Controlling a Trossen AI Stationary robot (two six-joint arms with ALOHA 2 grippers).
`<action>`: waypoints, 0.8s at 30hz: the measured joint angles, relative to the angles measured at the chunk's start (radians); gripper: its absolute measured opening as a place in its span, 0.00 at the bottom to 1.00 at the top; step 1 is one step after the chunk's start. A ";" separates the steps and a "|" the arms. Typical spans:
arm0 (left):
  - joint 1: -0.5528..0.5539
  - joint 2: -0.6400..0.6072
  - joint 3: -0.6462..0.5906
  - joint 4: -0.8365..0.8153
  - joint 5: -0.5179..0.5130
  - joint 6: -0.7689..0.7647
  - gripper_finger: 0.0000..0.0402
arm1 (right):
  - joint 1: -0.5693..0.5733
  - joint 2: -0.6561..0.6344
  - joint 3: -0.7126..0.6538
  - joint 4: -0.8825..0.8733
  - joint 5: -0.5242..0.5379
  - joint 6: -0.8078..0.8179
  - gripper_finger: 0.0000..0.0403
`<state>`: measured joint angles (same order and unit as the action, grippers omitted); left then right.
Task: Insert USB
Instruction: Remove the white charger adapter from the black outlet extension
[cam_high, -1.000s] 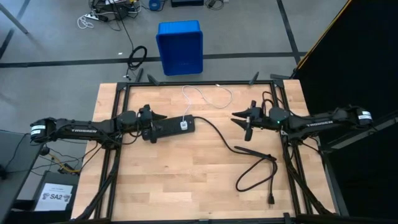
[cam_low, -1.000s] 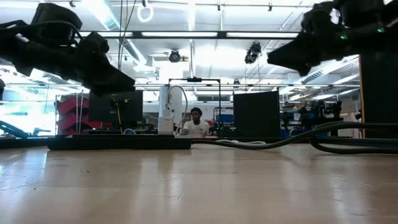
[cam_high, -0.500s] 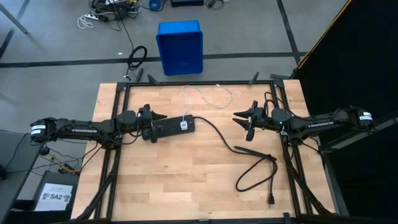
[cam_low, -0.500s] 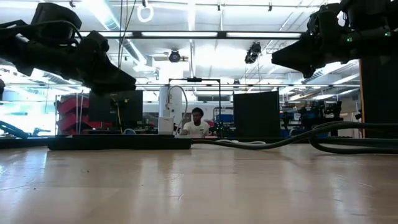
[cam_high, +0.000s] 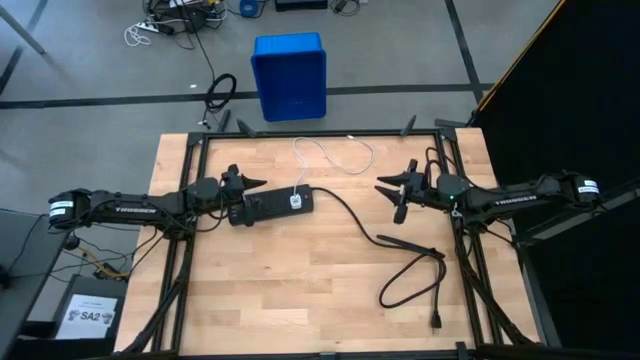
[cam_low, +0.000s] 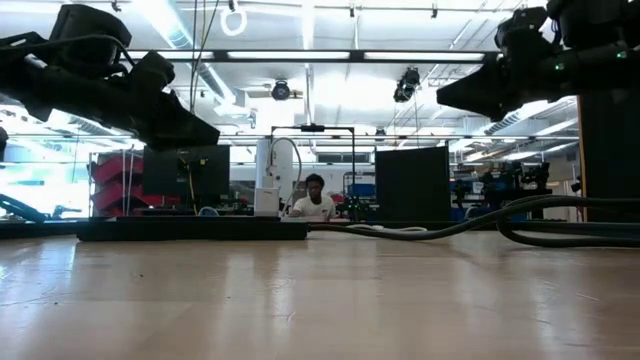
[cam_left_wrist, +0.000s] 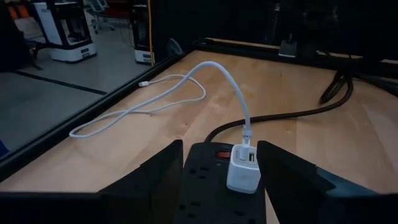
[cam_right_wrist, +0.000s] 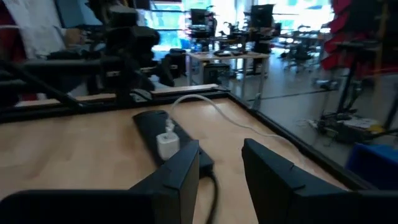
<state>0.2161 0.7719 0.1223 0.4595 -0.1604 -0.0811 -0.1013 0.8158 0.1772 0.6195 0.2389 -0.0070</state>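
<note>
The thin white USB cable (cam_high: 330, 150) (cam_left_wrist: 155, 102) lies in a loose loop on the far part of the table. One plug (cam_left_wrist: 247, 134) sticks into a white charger block (cam_high: 296, 202) (cam_left_wrist: 242, 171). That block sits on a black power strip (cam_high: 275, 206) (cam_right_wrist: 149, 121). The cable's free end (cam_high: 350, 138) rests near the far edge. My left gripper (cam_high: 245, 192) (cam_left_wrist: 221, 180) hovers open over the strip's left end. My right gripper (cam_high: 397, 195) (cam_right_wrist: 221, 168) hangs open above the table, right of the strip.
The strip's thick black cord (cam_high: 400, 250) runs right and coils on the table's near right part, plug end near the near edge. A blue bin (cam_high: 290, 75) stands on the floor past the far edge. A person (cam_low: 316, 200) sits far back in the room.
My left gripper has shifted a little toward the table's far edge, and the strip's left end now shows beside it. My right gripper has shifted slightly toward the right edge. Both stay open. Cable, charger and strip have not moved.
</note>
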 joint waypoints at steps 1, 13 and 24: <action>0.000 0.000 0.000 0.000 0.000 0.000 0.48 | 0.000 0.000 0.000 0.000 0.013 -0.004 0.25; 0.000 0.000 0.000 -0.005 0.001 -0.002 0.48 | 0.000 0.000 0.000 -0.002 0.030 0.013 0.25; -0.002 0.012 0.001 0.054 0.007 -0.043 0.48 | 0.002 0.147 0.000 0.075 0.029 0.101 0.25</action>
<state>0.2142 0.7835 0.1230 0.5130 -0.1535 -0.1245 -0.0998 0.9627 0.1776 0.6942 0.2674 0.0942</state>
